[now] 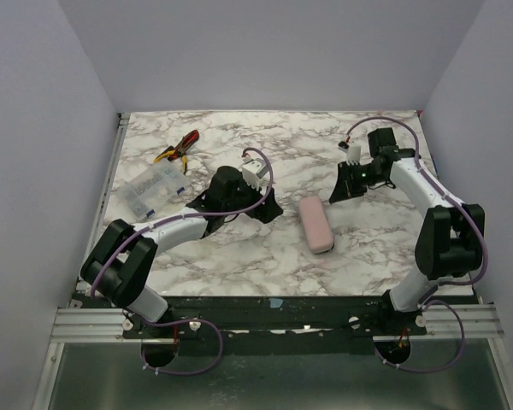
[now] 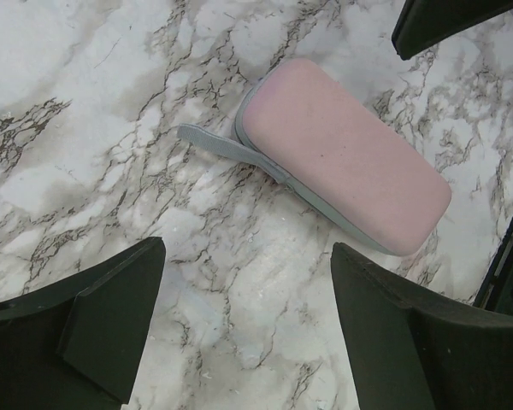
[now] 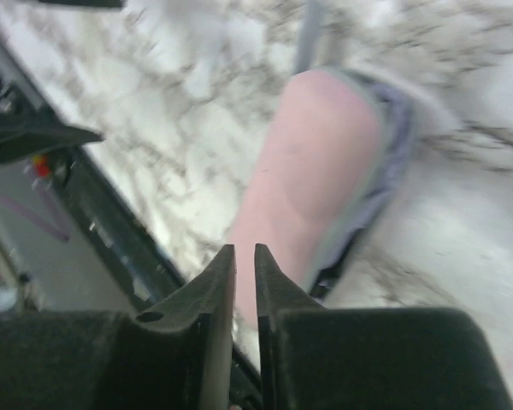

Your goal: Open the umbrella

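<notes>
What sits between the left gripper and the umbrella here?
Nothing: only bare marble table separates the open left gripper from the folded umbrella, whose grey strap points that way. The left wrist view shows it.

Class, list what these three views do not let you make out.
The umbrella: shaft, handle and canopy not clear in any view, mostly inside its pink cover.
Its near end, right wrist view: blurred, partly behind the right hand.
What the box holds, top view: too small.
The pliers, top view: too small for detail.
</notes>
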Controlling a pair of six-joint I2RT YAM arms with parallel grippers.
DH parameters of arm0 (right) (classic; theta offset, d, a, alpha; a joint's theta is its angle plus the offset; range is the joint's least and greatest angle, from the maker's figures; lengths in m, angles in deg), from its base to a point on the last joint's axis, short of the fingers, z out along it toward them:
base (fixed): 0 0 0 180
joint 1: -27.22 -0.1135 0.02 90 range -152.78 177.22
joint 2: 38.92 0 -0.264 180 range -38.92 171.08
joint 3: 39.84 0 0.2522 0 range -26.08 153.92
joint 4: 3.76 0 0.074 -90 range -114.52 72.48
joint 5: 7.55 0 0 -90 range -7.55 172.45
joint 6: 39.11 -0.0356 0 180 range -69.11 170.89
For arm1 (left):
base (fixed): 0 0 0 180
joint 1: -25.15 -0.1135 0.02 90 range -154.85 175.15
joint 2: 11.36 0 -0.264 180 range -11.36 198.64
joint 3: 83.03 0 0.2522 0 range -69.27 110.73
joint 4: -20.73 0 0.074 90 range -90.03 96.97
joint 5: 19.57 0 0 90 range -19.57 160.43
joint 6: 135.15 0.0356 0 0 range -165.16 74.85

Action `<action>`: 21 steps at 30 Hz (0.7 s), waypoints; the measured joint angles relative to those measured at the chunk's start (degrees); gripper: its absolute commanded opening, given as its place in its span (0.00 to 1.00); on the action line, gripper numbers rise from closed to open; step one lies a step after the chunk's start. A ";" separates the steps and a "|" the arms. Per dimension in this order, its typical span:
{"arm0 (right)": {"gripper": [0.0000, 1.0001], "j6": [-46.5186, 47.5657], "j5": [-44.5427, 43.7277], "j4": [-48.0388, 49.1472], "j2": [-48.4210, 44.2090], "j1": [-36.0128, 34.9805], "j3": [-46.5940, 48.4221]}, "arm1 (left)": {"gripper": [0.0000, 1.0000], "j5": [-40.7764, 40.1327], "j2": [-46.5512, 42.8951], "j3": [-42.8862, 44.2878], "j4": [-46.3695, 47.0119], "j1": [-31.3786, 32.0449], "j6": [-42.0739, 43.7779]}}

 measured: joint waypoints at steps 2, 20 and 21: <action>0.06 -0.13 -2.62 1.42 -0.37 0.81 -0.94 | 0.79 0.02 -0.15 -0.11 0.00 -0.39 0.09; 0.13 -0.35 -5.09 2.10 3.85 -1.11 -6.16 | 0.78 0.09 0.24 -0.09 -0.02 -1.18 0.17; 0.17 -0.33 -5.07 2.08 3.85 -1.38 -6.16 | 0.78 0.09 0.28 -0.09 -0.02 -1.18 0.17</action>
